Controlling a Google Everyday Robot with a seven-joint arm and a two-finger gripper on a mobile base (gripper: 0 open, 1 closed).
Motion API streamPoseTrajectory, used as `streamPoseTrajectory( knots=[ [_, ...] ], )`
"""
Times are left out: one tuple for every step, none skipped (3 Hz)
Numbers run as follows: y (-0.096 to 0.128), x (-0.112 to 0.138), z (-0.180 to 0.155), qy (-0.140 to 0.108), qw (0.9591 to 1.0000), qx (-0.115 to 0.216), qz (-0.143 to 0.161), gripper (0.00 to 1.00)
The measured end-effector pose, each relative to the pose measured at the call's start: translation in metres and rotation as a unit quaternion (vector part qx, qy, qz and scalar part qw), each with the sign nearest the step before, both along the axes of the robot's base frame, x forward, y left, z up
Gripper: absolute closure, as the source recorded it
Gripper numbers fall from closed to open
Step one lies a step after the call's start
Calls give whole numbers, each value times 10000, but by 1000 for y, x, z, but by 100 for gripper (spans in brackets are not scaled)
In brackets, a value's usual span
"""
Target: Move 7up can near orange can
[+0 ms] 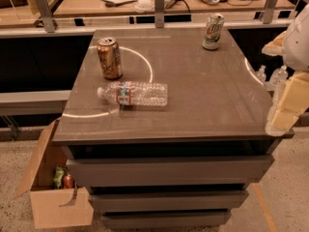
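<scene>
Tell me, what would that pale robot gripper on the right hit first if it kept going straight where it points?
Probably the glossy grey tabletop near its right front corner: the gripper hangs there pointing downward. The white-green 7up can stands far off that line. Depth is unclear.

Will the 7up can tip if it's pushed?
Probably, if pushed high: the 7up can stands upright and narrow. Pushed low, it likely slides on the glossy table. The pincer is at the table's right edge.

White rounded arm shell [298,38]; pale cream blocky claw [284,119] at far right.
</scene>
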State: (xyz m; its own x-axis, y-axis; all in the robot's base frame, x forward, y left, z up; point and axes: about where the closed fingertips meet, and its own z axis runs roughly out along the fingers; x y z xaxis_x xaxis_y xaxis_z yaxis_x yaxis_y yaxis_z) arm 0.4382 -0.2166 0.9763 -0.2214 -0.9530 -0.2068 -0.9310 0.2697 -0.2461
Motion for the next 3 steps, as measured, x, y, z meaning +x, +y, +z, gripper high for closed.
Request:
streamPoseTrajectory(
  knots=[
    [0,0,0,-1,10000,0,0,0],
    [-1,1,0,-35,10000,31,-43,0],
    [-16,18,-8,-459,9966,412,-552,0]
  ],
)
